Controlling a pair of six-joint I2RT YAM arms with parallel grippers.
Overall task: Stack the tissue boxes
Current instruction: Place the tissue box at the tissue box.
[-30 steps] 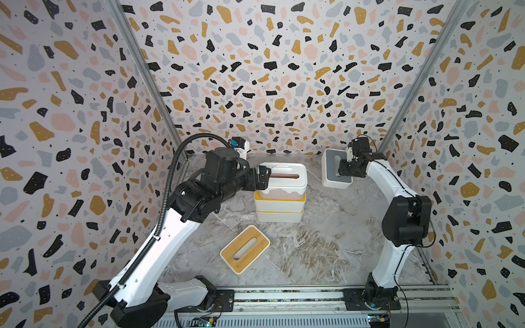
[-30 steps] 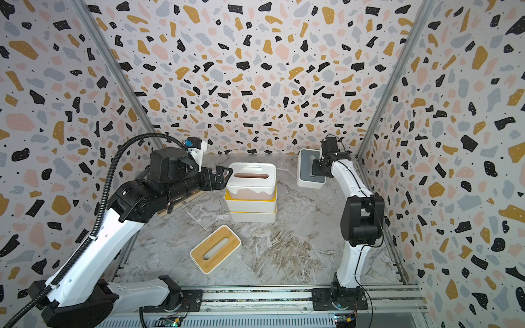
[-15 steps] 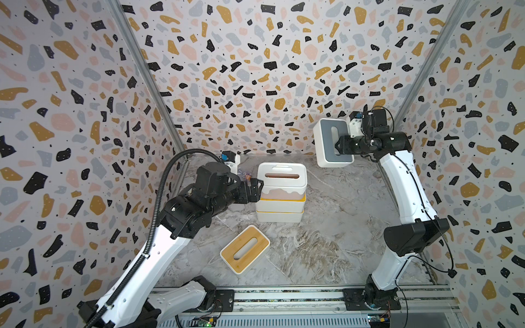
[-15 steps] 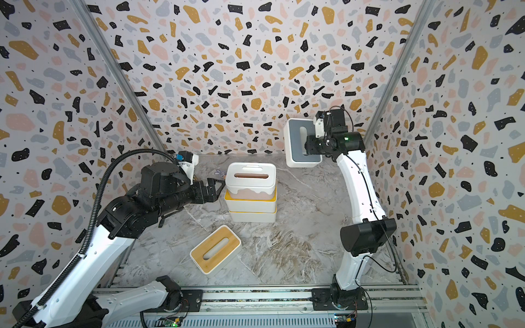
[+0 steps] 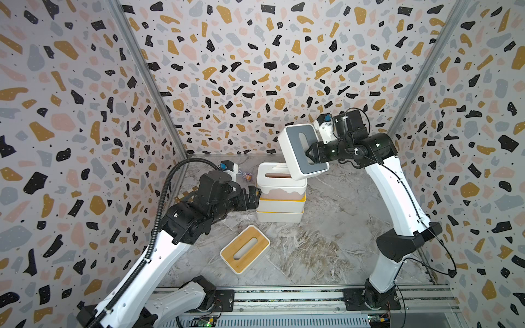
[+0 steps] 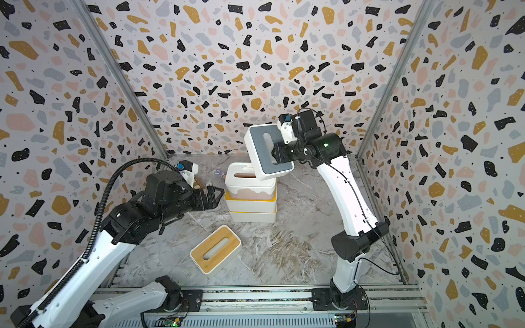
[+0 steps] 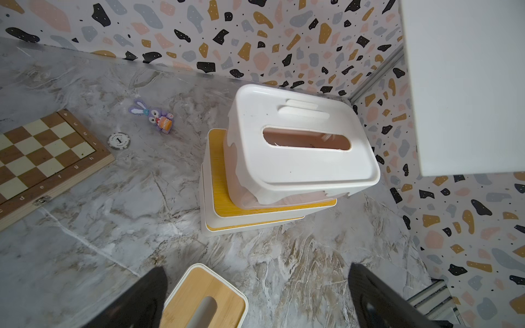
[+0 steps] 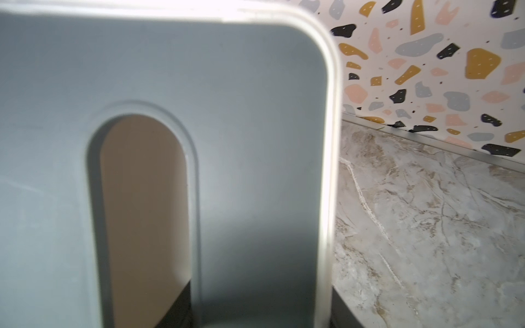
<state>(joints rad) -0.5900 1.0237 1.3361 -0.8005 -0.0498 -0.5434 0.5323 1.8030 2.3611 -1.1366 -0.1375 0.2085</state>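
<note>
Now the right end effector (image 5: 309, 154), clamped on the grey-lidded box (image 5: 294, 154) tilted in mid-air above the three-box stack (image 5: 279, 198), should level and centre it before lowering, while the left end effector (image 6: 213, 196) hangs open, empty.

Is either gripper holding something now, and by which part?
The right gripper holds the grey-lidded tissue box, tilted, by its lid edge beside the slot, one finger apparently inside it. The left gripper holds nothing.
</note>
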